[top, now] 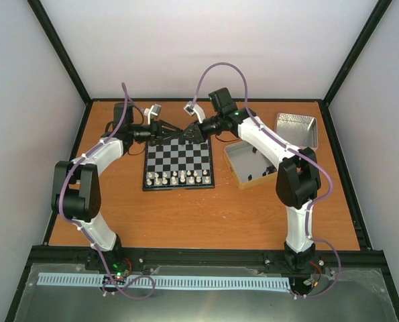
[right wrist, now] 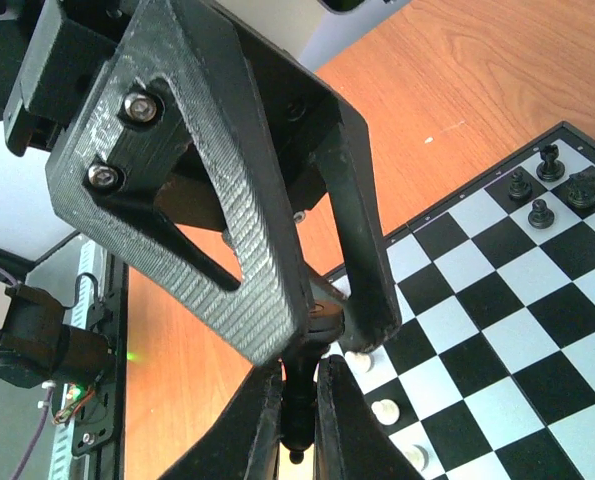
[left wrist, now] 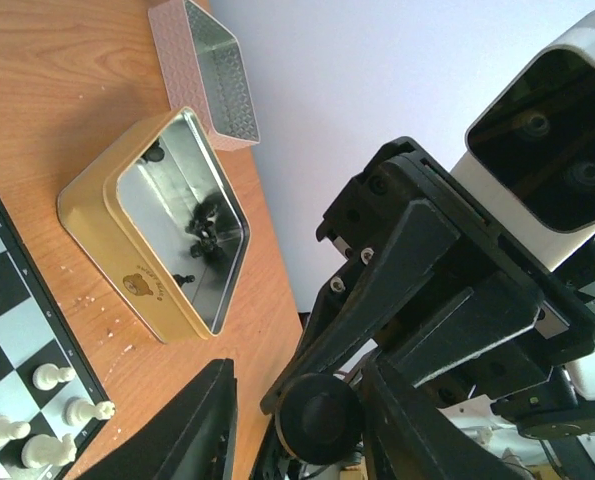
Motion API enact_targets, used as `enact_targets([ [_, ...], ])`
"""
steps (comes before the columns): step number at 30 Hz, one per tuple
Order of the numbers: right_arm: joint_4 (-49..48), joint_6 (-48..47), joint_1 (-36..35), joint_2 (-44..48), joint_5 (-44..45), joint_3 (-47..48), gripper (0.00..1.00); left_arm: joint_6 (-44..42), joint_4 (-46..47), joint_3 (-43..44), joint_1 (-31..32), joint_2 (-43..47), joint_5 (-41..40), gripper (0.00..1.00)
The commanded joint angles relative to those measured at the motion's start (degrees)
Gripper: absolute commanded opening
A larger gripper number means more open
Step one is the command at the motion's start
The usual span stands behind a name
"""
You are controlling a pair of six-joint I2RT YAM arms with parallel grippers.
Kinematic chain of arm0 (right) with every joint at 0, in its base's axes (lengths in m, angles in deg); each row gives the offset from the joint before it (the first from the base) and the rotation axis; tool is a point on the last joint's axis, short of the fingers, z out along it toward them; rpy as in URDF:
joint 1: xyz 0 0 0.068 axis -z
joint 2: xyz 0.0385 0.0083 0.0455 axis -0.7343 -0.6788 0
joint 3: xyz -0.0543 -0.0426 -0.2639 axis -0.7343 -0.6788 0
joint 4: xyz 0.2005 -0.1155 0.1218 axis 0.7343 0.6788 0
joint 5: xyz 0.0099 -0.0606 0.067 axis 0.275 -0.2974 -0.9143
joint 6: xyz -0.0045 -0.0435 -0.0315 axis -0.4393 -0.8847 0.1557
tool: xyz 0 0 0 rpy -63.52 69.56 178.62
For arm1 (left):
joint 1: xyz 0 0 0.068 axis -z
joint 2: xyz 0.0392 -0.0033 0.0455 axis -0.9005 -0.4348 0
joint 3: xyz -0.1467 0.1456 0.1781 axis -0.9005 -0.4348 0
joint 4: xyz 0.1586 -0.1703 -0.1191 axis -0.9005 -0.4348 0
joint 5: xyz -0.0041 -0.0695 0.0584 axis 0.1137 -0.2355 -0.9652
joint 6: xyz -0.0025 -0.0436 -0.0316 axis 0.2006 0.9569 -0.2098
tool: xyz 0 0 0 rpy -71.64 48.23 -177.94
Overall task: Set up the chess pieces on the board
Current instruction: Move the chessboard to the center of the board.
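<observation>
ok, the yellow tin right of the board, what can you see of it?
The yellow tin is a shallow rectangular box with rounded corners, open on top: yellow outer wall with a small brown print, shiny bare metal inside. It sits flat on the wooden table, right of the board and clear of it. Several black pieces lie loose inside. A pinkish tin sits just beyond it.

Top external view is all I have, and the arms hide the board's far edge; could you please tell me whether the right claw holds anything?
Observer: Yes, the right wrist view shows the right claw shut on a black chess piece.
Operator: Thank you. Is anything set up back there?
Observer: Four black pieces stand in one corner of the board.
Operator: And the other side?
Observer: The left claw flanks that piece's round base, not yet closed on it.
</observation>
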Motion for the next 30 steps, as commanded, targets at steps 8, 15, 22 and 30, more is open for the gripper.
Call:
enact_targets([
  [8, 3.02, -1.22, -0.71, -1.13, 1.64, 2.25, 0.07, -0.66, -1.79, 2.78, 0.62, -1.31, 2.41, 0.14],
  [15, -22.18, 18.54, 2.85, 7.55, -1.97, -13.59, 0.57, 6.17, 7.44, 0.72, 0.53, 0.80, -0.52, 0.11],
  [22, -45.88, 43.82, 2.93, 9.41, 2.06, -22.48, 0.66, 28.22, 29.91, -3.55, 0.45, 1.95, -7.88, 0.11],
  [30, -50.98, 55.24, 1.50, 4.38, 5.11, -20.17, 0.63, 45.84, 37.72, -6.88, 0.44, 1.85, -11.88, 0.11],
])
